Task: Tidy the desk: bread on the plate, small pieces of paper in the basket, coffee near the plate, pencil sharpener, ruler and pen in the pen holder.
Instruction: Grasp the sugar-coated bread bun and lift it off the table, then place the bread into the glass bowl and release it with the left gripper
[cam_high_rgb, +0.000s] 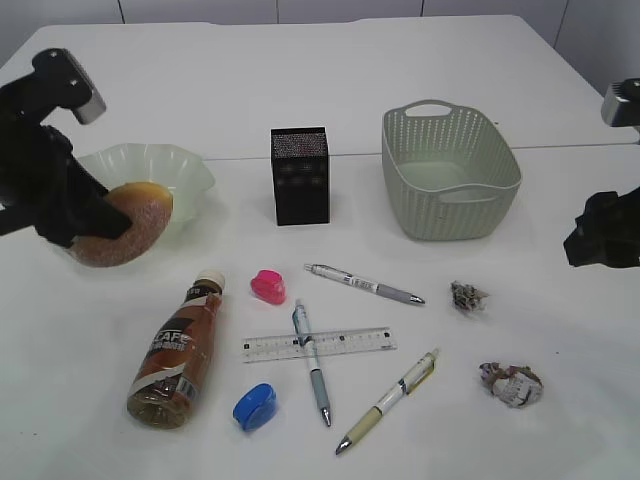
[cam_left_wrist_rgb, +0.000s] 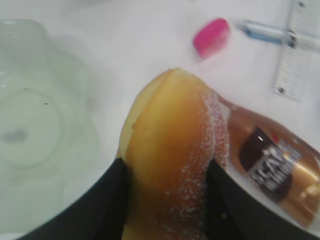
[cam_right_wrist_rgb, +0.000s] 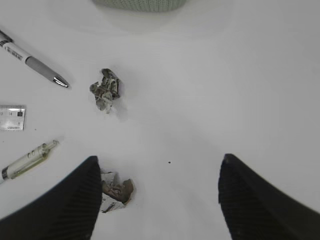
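Left gripper (cam_left_wrist_rgb: 167, 187) pinches the bread (cam_high_rgb: 125, 222), held at the plate (cam_high_rgb: 190, 170) rim's 7 o'clock, not yet set down. Right gripper (cam_right_wrist_rgb: 160, 192) hangs spread and empty above the paper scraps (cam_right_wrist_rgb: 106, 89). Basket (cam_high_rgb: 450, 170) at 1 o'clock looks empty. Coffee bottle (cam_high_rgb: 178, 352), pens (cam_high_rgb: 365, 285), ruler (cam_high_rgb: 318, 343), both sharpeners (cam_high_rgb: 267, 286) lie loose on the table at 6 o'clock of the pen holder (cam_high_rgb: 300, 175). Basically everything left.

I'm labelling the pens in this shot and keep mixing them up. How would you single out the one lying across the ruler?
Start at the black pen holder in the middle of the table and look toward the near edge, to the clear ruler lying flat. The blue-and-white pen crosses over it, tip toward the near edge. The two other pens lie to its right, clear of the ruler.
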